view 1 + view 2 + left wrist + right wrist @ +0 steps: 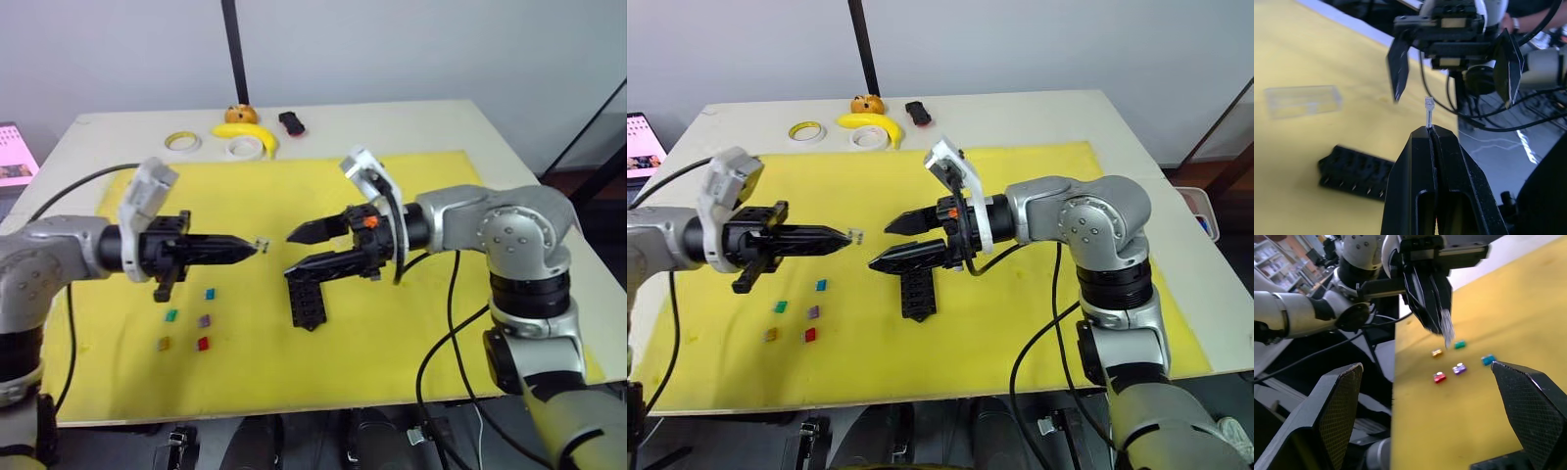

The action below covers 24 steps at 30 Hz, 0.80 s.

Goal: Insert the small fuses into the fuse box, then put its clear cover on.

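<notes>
Jaws of the left gripper (253,248) pinch a grey fuse (262,242), left of and above the fuse box (306,299). Right gripper (292,251) jaws spread, just above the box.

Fuse box (306,299): we see matt black plastic.
Small fuses (188,328): translucent coloured plastic, slightly glossy.
Clear cover (1302,100): transparent, smooth plastic.
Mat (411,333): matt yellow, smooth.
Left claw (250,249): we see matt black fingers.
</notes>
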### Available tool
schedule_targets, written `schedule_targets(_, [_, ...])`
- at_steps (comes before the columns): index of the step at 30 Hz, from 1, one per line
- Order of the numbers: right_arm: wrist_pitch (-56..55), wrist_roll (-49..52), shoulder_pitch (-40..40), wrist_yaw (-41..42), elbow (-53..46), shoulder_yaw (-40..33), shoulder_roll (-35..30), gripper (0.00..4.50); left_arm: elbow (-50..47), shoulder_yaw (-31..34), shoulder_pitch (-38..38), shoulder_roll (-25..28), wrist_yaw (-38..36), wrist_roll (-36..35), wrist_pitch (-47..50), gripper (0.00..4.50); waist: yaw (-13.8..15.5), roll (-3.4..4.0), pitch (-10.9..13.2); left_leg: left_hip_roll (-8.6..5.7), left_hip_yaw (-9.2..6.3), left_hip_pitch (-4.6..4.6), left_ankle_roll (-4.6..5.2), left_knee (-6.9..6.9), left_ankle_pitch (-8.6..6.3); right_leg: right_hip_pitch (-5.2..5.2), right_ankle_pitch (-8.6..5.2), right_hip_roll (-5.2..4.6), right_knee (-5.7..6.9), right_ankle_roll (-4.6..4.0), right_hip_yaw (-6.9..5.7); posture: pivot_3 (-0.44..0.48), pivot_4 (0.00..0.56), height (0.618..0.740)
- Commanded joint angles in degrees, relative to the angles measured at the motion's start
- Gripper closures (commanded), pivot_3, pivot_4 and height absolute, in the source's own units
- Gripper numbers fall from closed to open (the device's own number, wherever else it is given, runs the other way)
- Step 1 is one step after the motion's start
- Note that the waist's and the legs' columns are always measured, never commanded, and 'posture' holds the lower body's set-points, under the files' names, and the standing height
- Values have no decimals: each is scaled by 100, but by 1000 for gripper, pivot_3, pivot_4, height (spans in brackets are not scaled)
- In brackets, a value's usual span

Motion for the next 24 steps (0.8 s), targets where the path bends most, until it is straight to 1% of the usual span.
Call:
schedule_targets(1, [51, 203, -191, -223, -92, -215, 103, 0, -116, 31, -91, 37, -31, -99, -103, 4496, 5, 0, 0, 0, -1, 0, 0, 2, 0, 0, 0, 3, 2, 1, -1, 0, 150, 740])
schedule_targets(8, [-81, 183, -182, -349, -77, -49, 108, 0, -150, -14, -23, -8, 11, -113, -172, 4496, 10, 0, 0, 1, -1, 1, 1, 13, 1, 2, 2, 12, 11, 6, -5, 0, 150, 740])
schedule_targets(10, [-102, 200, -178, -347, -78, -33, 108, 578, -191, 10, 53, 11, 12, -122, -196, 4500, 8, 0, 0, 1, -1, 1, 1, 12, 1, 2, 2, 12, 10, 6, -5, 0, 150, 740])
schedule_targets(12, [-150, 173, -180, -346, -92, 12, 87, 1348, -215, 24, 104, 24, 27, -128, -212, 4500, 4, -1, 0, 1, -1, 1, 1, 12, 1, 2, 2, 13, 10, 6, -5, 0, 150, 740])
schedule_targets(21, [-292, 196, -205, -246, -85, 122, 17, 1348, -218, 6, 160, 22, 84, -104, -278, 4500, 9, -1, 0, 1, -3, 1, 1, 12, 1, 3, 2, 15, 10, 7, -4, 0, 150, 740])
schedule_targets(24, [-329, 198, -191, -243, -119, 138, 25, 2148, -239, -3, 233, 69, 56, -75, -325, 4500, 5, -1, 0, 1, -3, 1, 1, 12, 1, 3, 2, 15, 10, 7, -4, 0, 150, 740])
